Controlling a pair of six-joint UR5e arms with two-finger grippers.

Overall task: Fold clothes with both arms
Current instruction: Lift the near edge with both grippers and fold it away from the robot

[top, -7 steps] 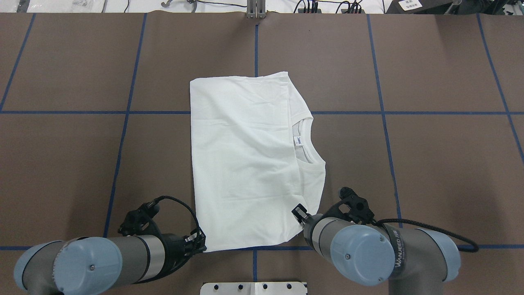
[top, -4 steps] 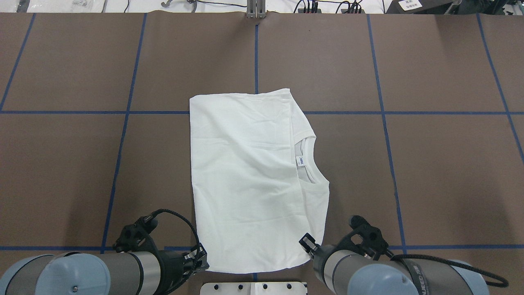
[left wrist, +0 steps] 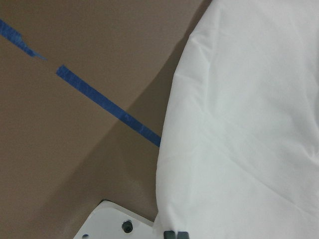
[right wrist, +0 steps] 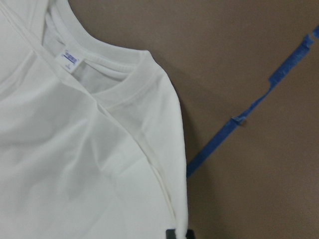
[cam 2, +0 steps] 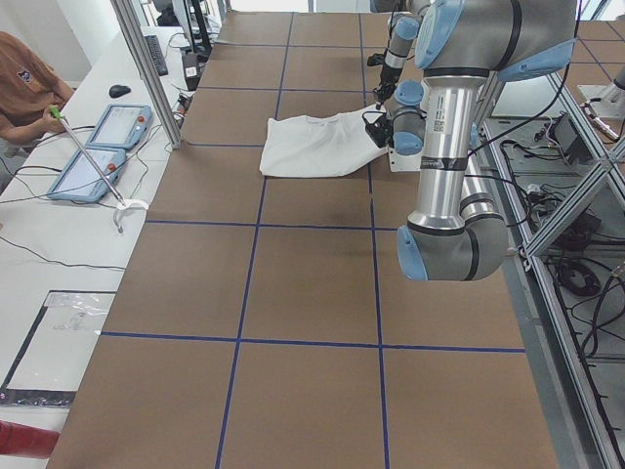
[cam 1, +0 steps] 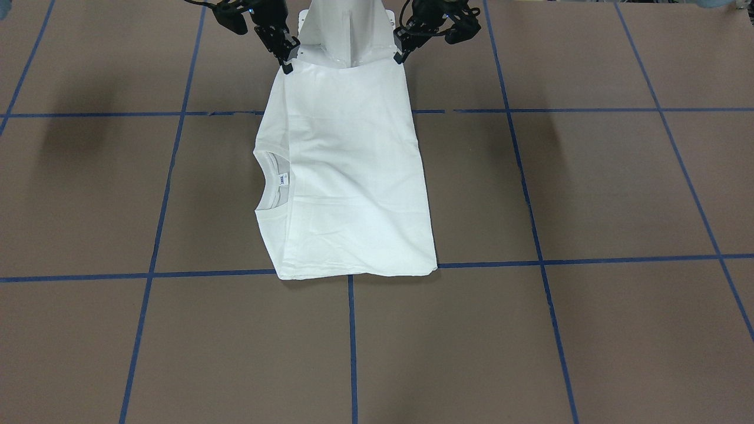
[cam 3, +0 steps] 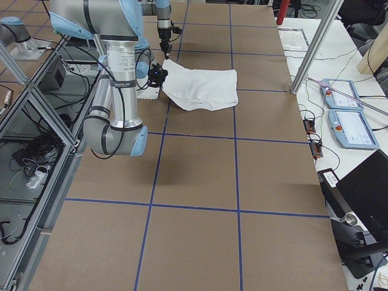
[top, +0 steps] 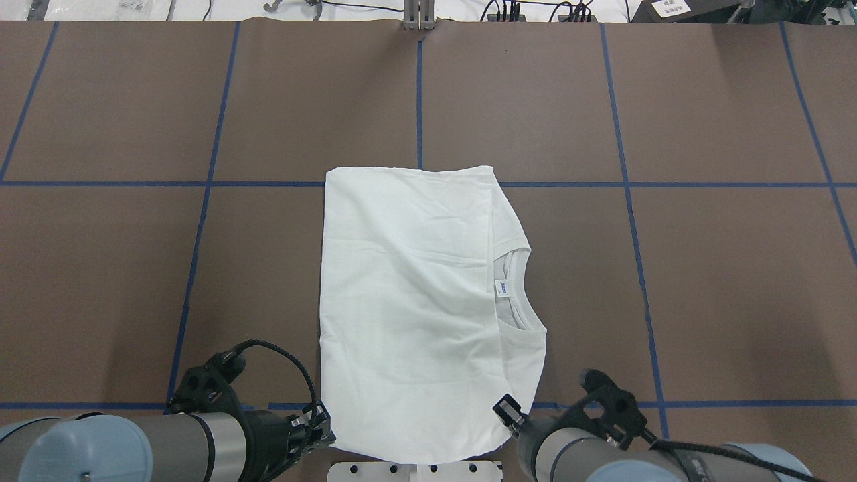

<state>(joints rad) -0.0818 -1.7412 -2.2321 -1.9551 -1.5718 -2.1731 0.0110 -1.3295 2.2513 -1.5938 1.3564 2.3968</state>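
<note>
The left jaws, at the end of the left arm (top: 201,445), and the right jaws, at the end of the right arm (top: 589,455), are each clamped on a near corner of the white T-shirt (top: 408,301). Each wrist view shows them pressed together with the cloth's edge caught between. The two pairs sit level with one another, and the shirt's near edge is stretched between them, raised a little and draped over the front of the white pedestal base (top: 415,470). From there the garment runs straight ahead of the jaws, away from the robot. It is folded to a narrow oblong whose long axis points directly outward from the held edge, and it lies flat on the brown desk (top: 703,100). Its far edge rests along a blue tape line (top: 669,184) well beyond the jaws. The ribbed collar (top: 519,294) and its small neck label (top: 503,288) show on the side of the right jaws, about midway along the length. No printed text is visible on the upturned face. Neither arm is nearer, since each has its own corner. My judgement is that the coming fold means carrying the held edge forward along that long axis to meet the far edge, with both pairs kept level so the cloth does not skew. The uneven, collar-side border looks the likelier one to drift.
</note>
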